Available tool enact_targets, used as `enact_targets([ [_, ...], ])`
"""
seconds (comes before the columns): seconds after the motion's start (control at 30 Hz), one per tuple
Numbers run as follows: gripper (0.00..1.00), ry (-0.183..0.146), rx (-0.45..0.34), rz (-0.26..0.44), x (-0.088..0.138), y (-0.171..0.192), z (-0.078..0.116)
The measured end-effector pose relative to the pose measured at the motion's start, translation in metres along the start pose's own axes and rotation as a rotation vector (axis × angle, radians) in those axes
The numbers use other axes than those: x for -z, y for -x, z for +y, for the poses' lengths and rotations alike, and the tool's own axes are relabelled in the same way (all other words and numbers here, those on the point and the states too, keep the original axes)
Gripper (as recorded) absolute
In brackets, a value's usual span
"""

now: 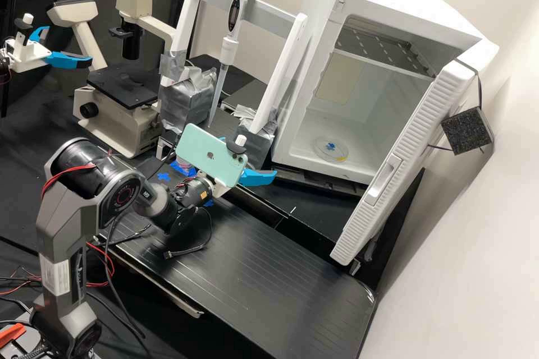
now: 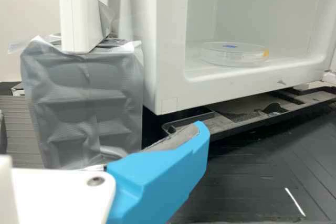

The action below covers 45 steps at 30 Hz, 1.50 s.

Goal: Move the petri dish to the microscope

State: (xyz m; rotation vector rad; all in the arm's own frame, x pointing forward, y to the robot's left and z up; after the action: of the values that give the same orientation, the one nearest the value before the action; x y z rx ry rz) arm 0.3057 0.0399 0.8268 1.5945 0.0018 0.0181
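One big white cabinet (image 1: 404,5), with its door (image 1: 407,162) swung wide open. Next in size, the tall white stand (image 1: 188,17) between cabinet and microscope (image 1: 126,123), to be given good room on the way; then the flat black stage (image 1: 120,85), probably the place for setting down. Smaller, beside the cabinet mouth, the gripper (image 1: 251,157), judged spread wide, with empty grey pad (image 2: 184,139) on the blue finger (image 2: 157,182) and nothing held. Then the petri dish (image 2: 233,56), round, clear and shallow, lying flat inside the cabinet, on the floor near the front lip (image 2: 252,81). By its look very light, stiff in thin plastic, smooth and so a little slippery, also easy to crack under a hard squeeze. Best to take hold of the low side wall, at two opposite places across the middle, with soft and equal pressure. Keep it level from lift to setting down, because of possible liquid inside. With a grip too high, a risk of lifting just the lid, perhaps loose, and leaving the bottom behind. Smallest of all, the orange mark (image 2: 266,53) at the edge and the blue mark (image 2: 229,46) on top, useful for judging any turning or slipping.
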Motion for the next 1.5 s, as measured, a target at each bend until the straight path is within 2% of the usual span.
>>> enact_targets([
  [0.3, 1.0, 0.0, -0.005, 0.001, -0.001, 0.0, 0.001],
  [0.43, 1.0, -0.003, -0.007, 0.025, -0.012, 0.006, 0.008],
  [0.67, 1.0, -0.08, -0.069, 0.095, -0.048, 0.018, 0.037],
  [0.77, 1.0, -0.093, -0.088, 0.06, -0.068, 0.021, 0.051],
  [0.87, 1.0, -0.093, -0.121, 0.031, -0.086, 0.019, 0.068],
  [1.1, 1.0, -0.052, -0.246, -0.003, -0.12, 0.003, 0.112],
  [1.33, 1.0, -0.042, -0.25, 0.095, -0.121, -0.03, 0.14],
  [1.5, 1.0, -0.075, -0.213, 0.14, -0.118, -0.053, 0.152],
])
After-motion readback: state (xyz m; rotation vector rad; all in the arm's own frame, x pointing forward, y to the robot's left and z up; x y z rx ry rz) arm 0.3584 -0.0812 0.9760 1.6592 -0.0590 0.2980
